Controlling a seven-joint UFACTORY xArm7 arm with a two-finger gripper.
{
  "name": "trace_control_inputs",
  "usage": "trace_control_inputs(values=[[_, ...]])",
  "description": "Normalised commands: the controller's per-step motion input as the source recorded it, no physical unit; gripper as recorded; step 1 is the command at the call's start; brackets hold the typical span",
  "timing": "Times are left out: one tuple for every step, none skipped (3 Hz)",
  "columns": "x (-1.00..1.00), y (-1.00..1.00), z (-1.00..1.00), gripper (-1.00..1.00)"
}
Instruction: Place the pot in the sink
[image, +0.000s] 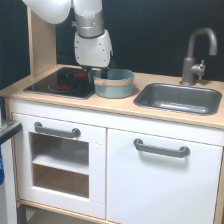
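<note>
Barely started: pot (114, 83) sits by the hob's edge, sink (178, 98) empty, gripper (96, 75) at its rim, can't tell if closed.

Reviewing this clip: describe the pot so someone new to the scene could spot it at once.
On the light wood countertop of the white toy kitchen, look between the black hob with red rings and the dark grey metal sink. The small round light blue-teal pot, tan-banded, sits there under the gripper.

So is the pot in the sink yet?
Not yet. The pot sits upright on the countertop beside the hob, on the exterior view's left of the sink, whose basin shows nothing inside.
</note>
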Motion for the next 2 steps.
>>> trace_control_inputs(values=[[-0.06, 0.08, 0.43, -0.94], [0.02, 0.06, 0.33, -0.99]])
